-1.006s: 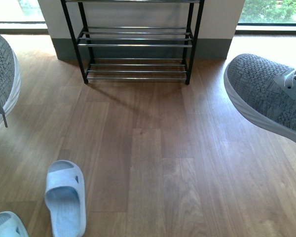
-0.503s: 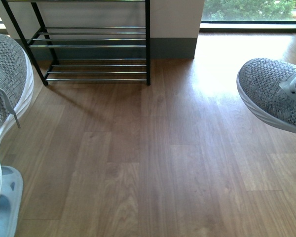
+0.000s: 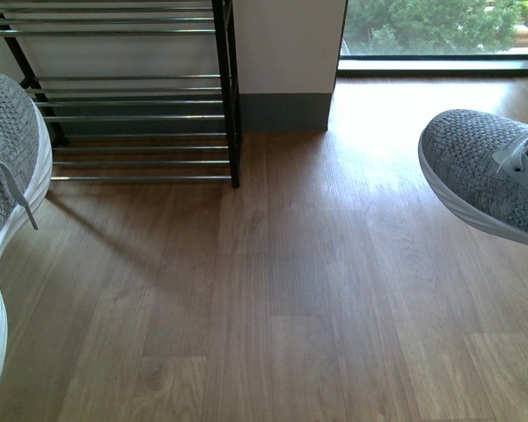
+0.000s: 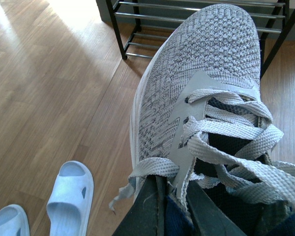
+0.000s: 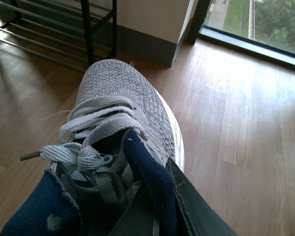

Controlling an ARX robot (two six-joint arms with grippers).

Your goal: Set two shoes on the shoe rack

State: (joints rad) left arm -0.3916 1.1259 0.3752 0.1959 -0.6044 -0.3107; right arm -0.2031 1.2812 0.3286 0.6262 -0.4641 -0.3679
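Left claw (image 4: 172,191) clamped on left shoe (image 3: 7,167) at collar; shoe held off floor (image 3: 290,290), toe just before shoe rack (image 3: 141,105). Right claw (image 5: 156,192) clamped on right shoe (image 3: 488,171) at collar; shoe airborne, well right of rack.

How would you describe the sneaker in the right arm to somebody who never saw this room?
Find the window with green trees. Just below it, over the sunlit wooden floor, a grey knit sneaker hangs in the air. Unlike its twin, it is far from the shoe rack.
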